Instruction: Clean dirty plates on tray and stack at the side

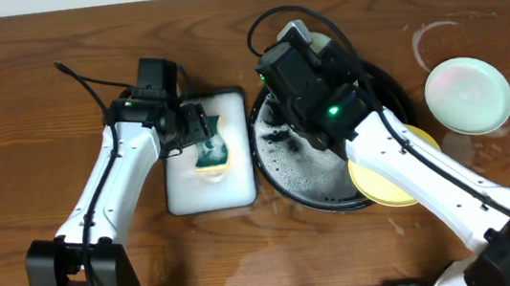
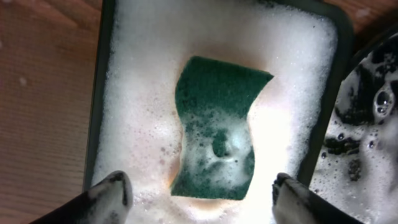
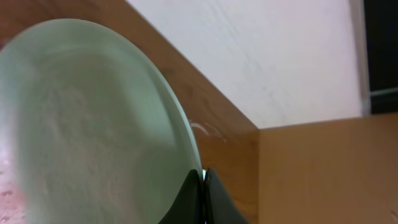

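Note:
My right gripper point(image 3: 203, 173) is shut on the rim of a pale mint-green plate point(image 3: 93, 124), held tilted on edge above the back of the black round tray point(image 1: 282, 164). In the overhead view only a sliver of that plate point(image 1: 323, 41) shows behind the wrist. A yellow plate point(image 1: 387, 184) lies at the tray's front right rim, partly under my right arm. A second mint plate point(image 1: 467, 95) lies on the bare wood at the right, by whitish soapy rings point(image 1: 428, 35). My left gripper point(image 2: 199, 199) is open just above the green sponge point(image 2: 214, 134).
The sponge lies in thick foam in the black rectangular tray point(image 1: 184, 194), left of the black round tray. The black round tray's wet, sudsy floor point(image 2: 367, 124) shows at the right of the left wrist view. A wet patch point(image 1: 249, 259) lies on the wood in front.

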`<state>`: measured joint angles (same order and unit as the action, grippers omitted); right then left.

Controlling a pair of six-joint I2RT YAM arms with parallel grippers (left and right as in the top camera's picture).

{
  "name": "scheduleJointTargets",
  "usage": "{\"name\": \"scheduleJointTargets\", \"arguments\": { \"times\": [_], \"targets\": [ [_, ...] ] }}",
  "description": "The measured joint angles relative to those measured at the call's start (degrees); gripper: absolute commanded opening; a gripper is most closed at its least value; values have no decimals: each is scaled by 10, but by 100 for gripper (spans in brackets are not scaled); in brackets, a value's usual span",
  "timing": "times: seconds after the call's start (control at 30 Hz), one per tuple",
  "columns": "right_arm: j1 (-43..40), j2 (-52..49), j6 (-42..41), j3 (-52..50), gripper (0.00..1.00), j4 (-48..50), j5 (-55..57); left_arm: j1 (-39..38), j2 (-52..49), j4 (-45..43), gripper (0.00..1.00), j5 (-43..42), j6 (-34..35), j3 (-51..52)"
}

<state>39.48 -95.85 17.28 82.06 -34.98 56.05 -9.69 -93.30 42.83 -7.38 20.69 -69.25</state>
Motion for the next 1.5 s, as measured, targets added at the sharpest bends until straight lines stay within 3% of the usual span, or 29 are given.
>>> {"name": "scheduleJointTargets", "arguments": {
  "times": [0.27,0.47,0.97,1.33,1.5],
  "targets": [
    [2,-13,30,-9,1,59,82,0,-2,4,77,0,0,0],
    [16,-13,43,-11,1,17,76,0,-2,4,78,0,0,0],
    [-33,-13,-129,-20,1,-51,-46,0,-2,9,78,0,0,0],
    [-50,-13,-122,-21,1,-53,-46,0,-2,3,78,0,0,0],
    [-36,-13,-55,-25,1,42,73,0,-2,3,78,0,0,0]
  ]
}}
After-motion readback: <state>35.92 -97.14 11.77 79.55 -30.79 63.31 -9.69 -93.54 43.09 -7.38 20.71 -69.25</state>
